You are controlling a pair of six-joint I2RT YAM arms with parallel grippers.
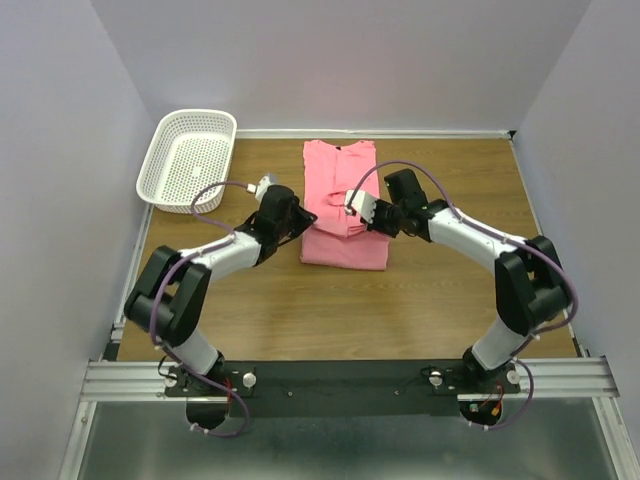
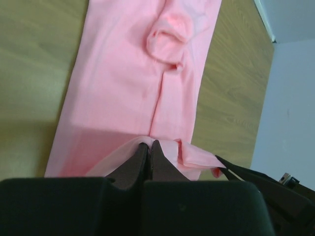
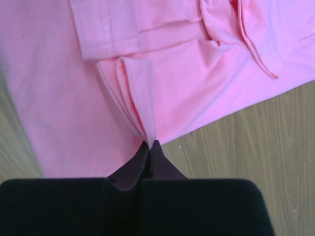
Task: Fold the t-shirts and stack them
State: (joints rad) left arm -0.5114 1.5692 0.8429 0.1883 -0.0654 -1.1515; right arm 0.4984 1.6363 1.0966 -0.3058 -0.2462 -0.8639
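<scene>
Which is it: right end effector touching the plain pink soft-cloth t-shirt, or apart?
Touching. The right wrist view shows the right end effector shut on a pleat of the plain pink soft-cloth t-shirt at its tips.

Left arm (image 1: 222, 256), right arm (image 1: 470, 235): white link shells alternating with black joint housings outward from black base plate (image 1: 340, 385). Lavender cable (image 1: 402, 164) along each. Fingers (image 2: 135, 167) black, tapered.

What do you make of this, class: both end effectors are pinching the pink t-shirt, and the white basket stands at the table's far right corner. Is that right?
Only the side is wrong. The white basket stands at the far left corner of the table, as the top external view shows. The left end effector and right end effector do pinch the pink t-shirt.
</scene>
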